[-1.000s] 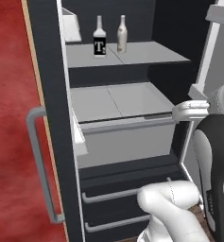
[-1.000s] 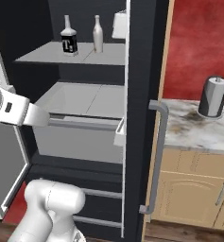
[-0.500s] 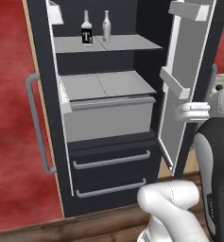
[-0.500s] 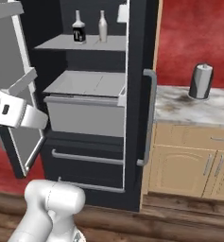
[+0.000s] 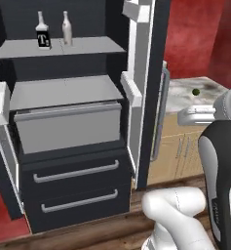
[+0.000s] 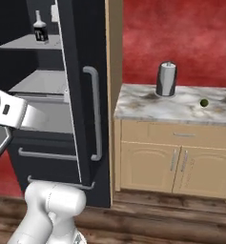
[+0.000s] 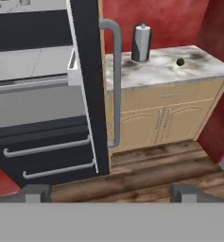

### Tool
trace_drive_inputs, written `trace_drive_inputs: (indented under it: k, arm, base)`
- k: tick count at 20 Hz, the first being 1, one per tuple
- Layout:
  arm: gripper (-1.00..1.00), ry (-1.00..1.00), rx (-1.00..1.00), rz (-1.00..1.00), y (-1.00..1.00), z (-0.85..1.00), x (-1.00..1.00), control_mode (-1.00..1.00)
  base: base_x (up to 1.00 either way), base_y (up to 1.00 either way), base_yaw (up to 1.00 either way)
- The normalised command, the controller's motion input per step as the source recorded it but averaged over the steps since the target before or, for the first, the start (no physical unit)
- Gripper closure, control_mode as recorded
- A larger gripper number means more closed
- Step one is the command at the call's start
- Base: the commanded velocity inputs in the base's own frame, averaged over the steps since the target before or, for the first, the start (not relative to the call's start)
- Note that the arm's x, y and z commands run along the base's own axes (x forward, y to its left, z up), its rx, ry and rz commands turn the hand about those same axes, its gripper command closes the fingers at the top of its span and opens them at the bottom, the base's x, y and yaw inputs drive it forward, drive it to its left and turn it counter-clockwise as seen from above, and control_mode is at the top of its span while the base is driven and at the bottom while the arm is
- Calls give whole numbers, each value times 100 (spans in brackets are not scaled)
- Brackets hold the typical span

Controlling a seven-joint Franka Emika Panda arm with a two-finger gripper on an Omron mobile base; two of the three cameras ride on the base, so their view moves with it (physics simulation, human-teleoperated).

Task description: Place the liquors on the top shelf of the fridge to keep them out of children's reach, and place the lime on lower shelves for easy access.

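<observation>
Two liquors already stand upright on the top shelf (image 5: 87, 46) of the fridge (image 5: 78, 205), long axes vertical and necks pointing to twelve o'clock: the clear square bottle (image 5: 42, 32) with its black label facing the camera, and the slim beige bottle (image 5: 67, 29) just beside it at three o'clock. By this layout the liquor step looks complete and the lime step is in hand. The lime (image 6: 204, 102) rests on the marble counter (image 6: 148, 107), well apart from the fridge, at three o'clock from the grey paper-towel roll (image 6: 166, 79); in the hand view it sits toward one o'clock. Being a ball, it shows no long axis or facing. The gripper (image 7: 111, 193) carries nothing, its dark tips spread wide at the bottom of the hand view, far from the counter. The next move probably calls for bringing the hand over the lime, descending from above, and closing gently so it does not roll. The lower shelves (image 5: 63, 90) sit beneath the bottles, above the two handled drawers (image 5: 73, 185).
</observation>
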Motion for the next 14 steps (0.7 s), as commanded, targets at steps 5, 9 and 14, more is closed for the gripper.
trace_drive_inputs:
  k: [5,9,14]
  arm:
    - [-100,0,0,0,0,0,0,100]
    - [-100,0,0,0,0,0,0,100]
    - [-100,0,0,0,0,0,0,100]
  base:
    - [9,-92,-6]
    - [21,-89,-4]
    - [30,-77,-2]
